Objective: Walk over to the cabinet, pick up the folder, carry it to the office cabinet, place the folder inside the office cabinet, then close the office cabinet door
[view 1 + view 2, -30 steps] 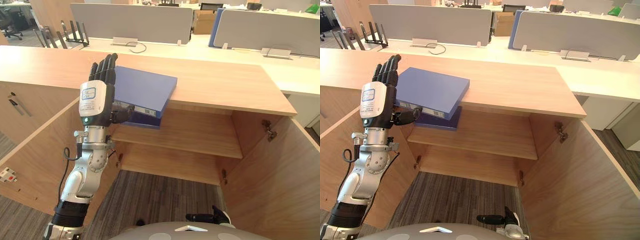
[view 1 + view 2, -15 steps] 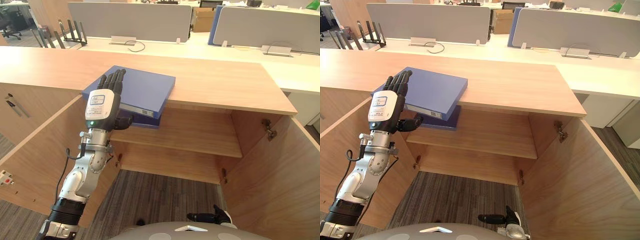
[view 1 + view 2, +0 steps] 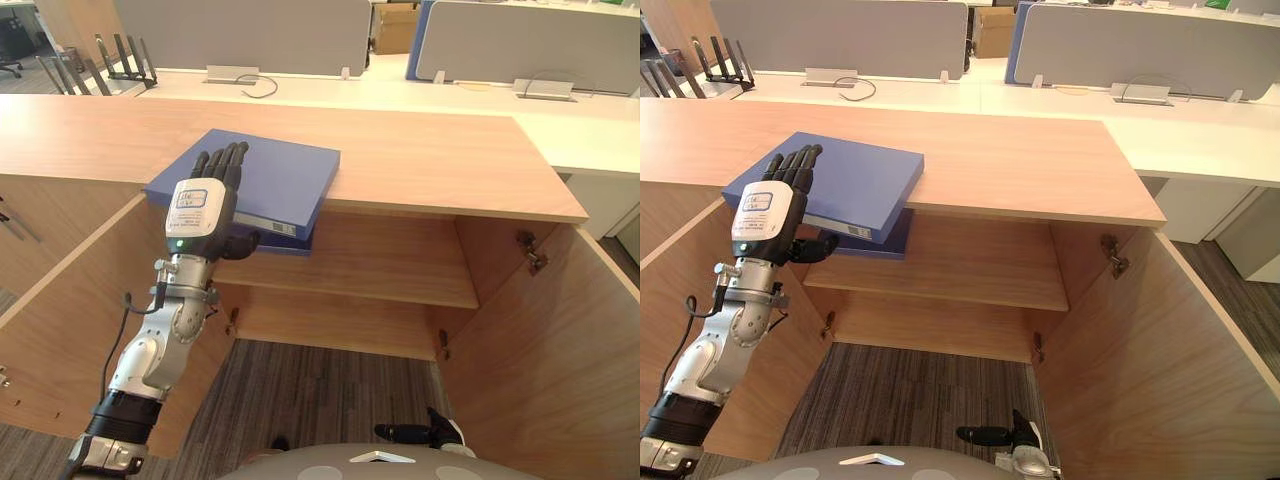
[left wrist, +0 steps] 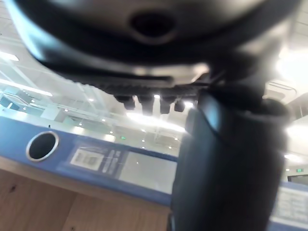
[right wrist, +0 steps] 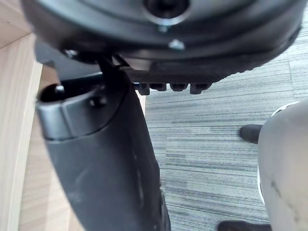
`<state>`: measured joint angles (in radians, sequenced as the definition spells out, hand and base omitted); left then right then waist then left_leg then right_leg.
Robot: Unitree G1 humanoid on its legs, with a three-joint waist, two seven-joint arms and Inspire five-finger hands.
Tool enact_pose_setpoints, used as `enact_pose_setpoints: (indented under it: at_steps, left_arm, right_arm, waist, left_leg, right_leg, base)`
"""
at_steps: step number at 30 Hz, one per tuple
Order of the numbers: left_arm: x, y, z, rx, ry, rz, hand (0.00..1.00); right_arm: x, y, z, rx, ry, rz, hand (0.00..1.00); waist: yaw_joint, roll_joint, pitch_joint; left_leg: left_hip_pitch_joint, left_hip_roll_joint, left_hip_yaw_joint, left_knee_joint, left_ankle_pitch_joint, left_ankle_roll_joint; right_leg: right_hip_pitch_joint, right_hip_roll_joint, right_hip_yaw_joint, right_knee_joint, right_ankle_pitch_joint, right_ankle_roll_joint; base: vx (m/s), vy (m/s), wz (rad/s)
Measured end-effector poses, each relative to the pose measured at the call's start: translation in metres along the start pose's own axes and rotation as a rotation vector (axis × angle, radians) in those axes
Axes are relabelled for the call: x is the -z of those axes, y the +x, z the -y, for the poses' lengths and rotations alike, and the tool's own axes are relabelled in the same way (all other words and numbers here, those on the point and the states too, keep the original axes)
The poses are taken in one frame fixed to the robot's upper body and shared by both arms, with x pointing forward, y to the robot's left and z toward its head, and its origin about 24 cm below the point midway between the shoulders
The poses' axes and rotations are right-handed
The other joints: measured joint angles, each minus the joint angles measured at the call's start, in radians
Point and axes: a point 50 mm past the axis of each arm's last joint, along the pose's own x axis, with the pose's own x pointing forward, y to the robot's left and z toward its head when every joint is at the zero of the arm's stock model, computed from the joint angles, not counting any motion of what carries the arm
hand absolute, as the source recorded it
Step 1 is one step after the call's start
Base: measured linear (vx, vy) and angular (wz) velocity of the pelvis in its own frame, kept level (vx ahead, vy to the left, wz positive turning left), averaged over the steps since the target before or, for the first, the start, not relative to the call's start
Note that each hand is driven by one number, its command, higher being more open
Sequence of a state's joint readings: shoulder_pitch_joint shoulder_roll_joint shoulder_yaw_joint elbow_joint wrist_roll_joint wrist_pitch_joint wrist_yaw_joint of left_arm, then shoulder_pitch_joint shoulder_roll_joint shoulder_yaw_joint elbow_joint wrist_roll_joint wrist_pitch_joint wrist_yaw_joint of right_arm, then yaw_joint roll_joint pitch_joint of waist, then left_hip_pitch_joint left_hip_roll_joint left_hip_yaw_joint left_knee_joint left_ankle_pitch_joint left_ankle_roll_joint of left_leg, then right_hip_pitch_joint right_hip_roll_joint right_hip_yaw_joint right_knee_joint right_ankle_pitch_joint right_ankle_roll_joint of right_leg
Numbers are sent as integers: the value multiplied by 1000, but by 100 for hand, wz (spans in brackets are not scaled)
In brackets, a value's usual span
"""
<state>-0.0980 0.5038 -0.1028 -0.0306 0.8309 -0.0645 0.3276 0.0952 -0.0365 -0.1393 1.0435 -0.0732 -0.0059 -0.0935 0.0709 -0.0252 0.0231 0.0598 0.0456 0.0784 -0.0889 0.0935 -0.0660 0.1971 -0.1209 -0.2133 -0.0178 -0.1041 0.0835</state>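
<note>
At wood-grain cabinet top, flat blue folder in left robot hand.

Grey partition screens top white desks; striped grey carpet below.

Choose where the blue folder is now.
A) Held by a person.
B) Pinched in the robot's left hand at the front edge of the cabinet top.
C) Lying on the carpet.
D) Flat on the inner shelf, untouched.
B: the left hand has its fingers on the blue folder and its thumb under it, at the front edge of the cabinet top.
</note>
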Motion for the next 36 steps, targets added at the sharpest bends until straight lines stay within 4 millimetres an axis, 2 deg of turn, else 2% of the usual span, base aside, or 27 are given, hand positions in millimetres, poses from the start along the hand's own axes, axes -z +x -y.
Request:
enact_pose_setpoints:
  at_steps: [4,7,16,17,23,30,32,36]
  left_arm:
    - [4,5,0,8,20,1,100]
    - [-1,11,5,29,22,27,100]
    - [3,13,16,98,31,14,100]
    - [5,12,18,106,33,8,0]
    - [7,13,19,110,38,-1,0]
    - [0,37,-3,-55,59,39,0]
    - [2,38,-6,-69,83,36,0]
    - [3,38,-6,-72,85,34,0]
  right_arm:
    - [-1,0,-1,-2,-3,3,100]
    - [-1,0,0,-1,-3,2,100]
    - [-1,0,1,2,-1,2,100]
    - [-1,0,1,3,0,2,100]
    - [-1,0,2,5,3,1,100]
    - [-1,0,2,5,1,3,100]
    - [-4,1,2,4,1,9,100]
    - [-7,2,1,3,0,18,100]
  waist:
    - [-21,2,1]
    - [-19,2,2]
    - [-22,3,4]
    - [-23,3,4]
    - [-23,3,4]
    - [-28,4,5]
    - [-42,6,5]
    - [-46,4,6]
  left_leg:
    - [0,1,5,0,-2,0]
    - [0,0,7,0,-3,0]
    - [3,1,23,1,-8,0]
    - [3,1,25,1,-9,0]
    - [4,1,28,2,-9,0]
    - [17,1,34,0,-11,1]
    - [18,1,35,0,-11,1]
    - [18,1,35,0,-12,1]
  right_leg:
    - [-3,0,2,0,0,0]
    - [-3,0,3,-1,0,0]
    - [-8,1,21,-3,0,0]
    - [-9,1,24,-3,0,0]
    - [-10,0,25,-2,1,1]
    - [-1,0,30,-1,2,1]
    - [-1,0,32,-1,2,1]
    - [-1,0,32,-1,2,2]
  base:
    - [-5,-10,-2]
    - [-1,-6,-1]
    - [-1,-13,-4]
    - [-8,-22,-5]
    - [-2,-4,-1]
    - [-15,-10,-3]
    - [-15,-10,-2]
    - [0,0,0]
